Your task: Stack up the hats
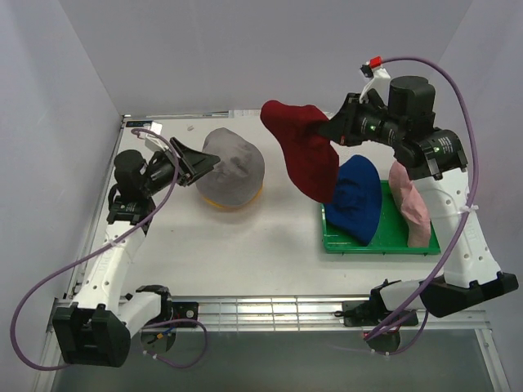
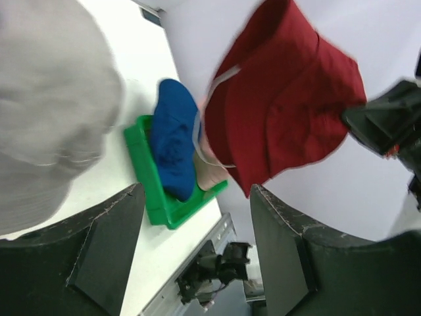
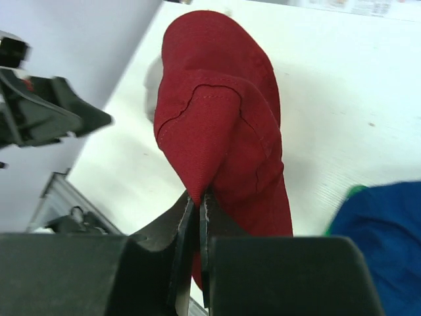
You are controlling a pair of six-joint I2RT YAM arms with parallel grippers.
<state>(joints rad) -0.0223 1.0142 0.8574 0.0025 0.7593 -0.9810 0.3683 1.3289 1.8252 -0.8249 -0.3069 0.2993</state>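
Enclosure: plain pale walls (image 1: 245, 49) stand on the left, rear and right of a white counter (image 1: 245, 245). A metal rail (image 1: 270, 309) runs along the counter's near edge.

Left side: the left hand (image 1: 206, 166) has its fingers spread wide with nothing between them. Its tips are at the left edge of the grey hat (image 1: 234, 163); contact cannot be confirmed. The grey hat sits crown up on the yellow hat (image 1: 233, 204), of which only a strip of brim shows at the near side.

Centre: the dark red hat (image 1: 306, 155) hangs clear of the counter, between the grey hat and the green tray (image 1: 343, 242). The right hand (image 1: 333, 129) is clamped on its crown, jaws nearly touching in the right wrist view.

Right side: the blue hat (image 1: 355, 196) lies in the tray's left part. The pink hat (image 1: 411, 200) is at the tray's right, partly hidden by the right arm.
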